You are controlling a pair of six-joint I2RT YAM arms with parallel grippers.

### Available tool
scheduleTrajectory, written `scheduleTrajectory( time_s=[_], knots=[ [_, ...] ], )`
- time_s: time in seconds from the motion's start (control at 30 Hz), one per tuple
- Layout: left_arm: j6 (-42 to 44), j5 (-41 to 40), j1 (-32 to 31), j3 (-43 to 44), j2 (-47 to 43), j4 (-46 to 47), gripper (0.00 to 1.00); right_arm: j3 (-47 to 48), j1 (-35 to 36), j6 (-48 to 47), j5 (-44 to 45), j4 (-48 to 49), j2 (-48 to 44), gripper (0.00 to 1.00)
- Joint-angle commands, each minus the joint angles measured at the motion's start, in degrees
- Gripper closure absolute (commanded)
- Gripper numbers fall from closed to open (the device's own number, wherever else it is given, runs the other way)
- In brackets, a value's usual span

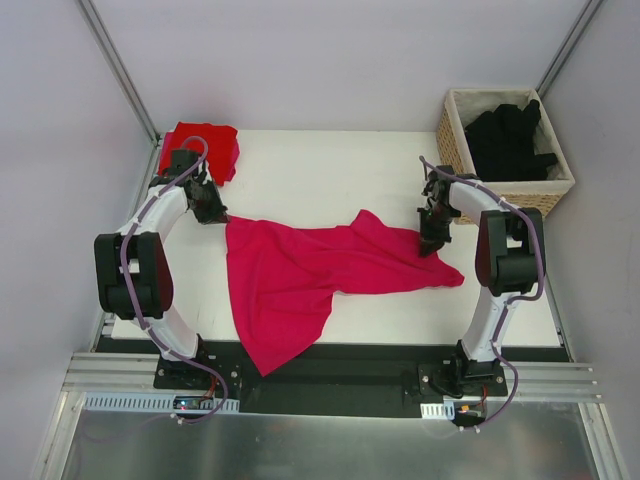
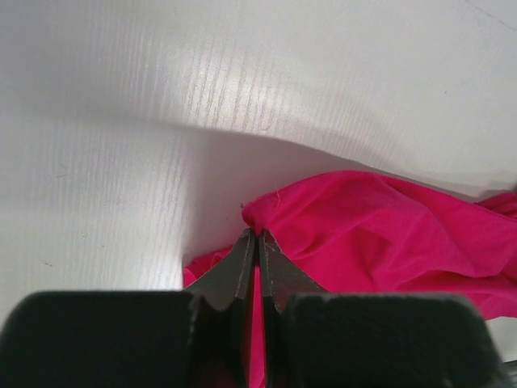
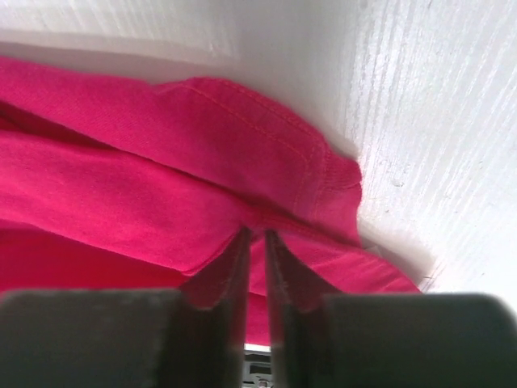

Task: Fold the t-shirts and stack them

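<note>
Table (image 1: pixel 330 170): white, flat, surface faintly ribbed. Carried on it: one magenta-pink t-shirt (image 1: pixel 300 275), spread loosely from the left side across to the right, rumpled, one part draped over the near edge; one red t-shirt (image 1: pixel 205 145), bunched at the far left corner, kept apart from the first; one wicker basket (image 1: pixel 452 135), set at the far right corner

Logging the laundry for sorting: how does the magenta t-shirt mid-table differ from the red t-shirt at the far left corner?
The magenta t-shirt lies spread and rumpled, overhanging the near edge; the red t-shirt is a compact bundle. The left end effector and right end effector pinch the magenta one; neither holds the red. Both are plain cloth on the table.
</note>
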Motion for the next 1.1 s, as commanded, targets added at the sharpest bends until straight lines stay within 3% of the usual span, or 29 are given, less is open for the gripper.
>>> scheduleTrajectory(
  time_s=[0.0, 0.13, 0.4, 0.77, 0.87, 1.07],
  knots=[
    [1.37, -0.11, 0.86, -0.21, -2.95, -1.32, 1.00, -0.10, -0.17, -0.06, -0.06, -0.92, -1.22, 0.90],
    [1.29, 0.15, 0.95, -0.30, -2.78, -1.41, 1.00, 0.25, -0.08, 0.20, -0.24, -1.53, -4.03, 1.00],
    [1.02, 0.94, 0.86, 0.23, -1.81, -1.40, 1.00, 4.54, -0.08, 1.26, 2.48, -5.39, -13.07, 1.00],
    [1.29, 3.40, 1.04, 3.30, -3.21, -1.67, 1.00, 11.32, -0.08, 2.22, 5.38, -8.13, -18.88, 1.00],
    [1.11, 5.07, 1.12, 7.42, -5.67, -3.16, 1.00, 12.46, -0.08, 2.40, 8.72, -7.25, -21.77, 1.00],
    [3.04, 6.04, 1.65, 24.82, -9.01, -9.57, 1.00, 16.41, -0.08, -0.41, 13.99, -1.73, -27.85, 1.00]
  ],
)
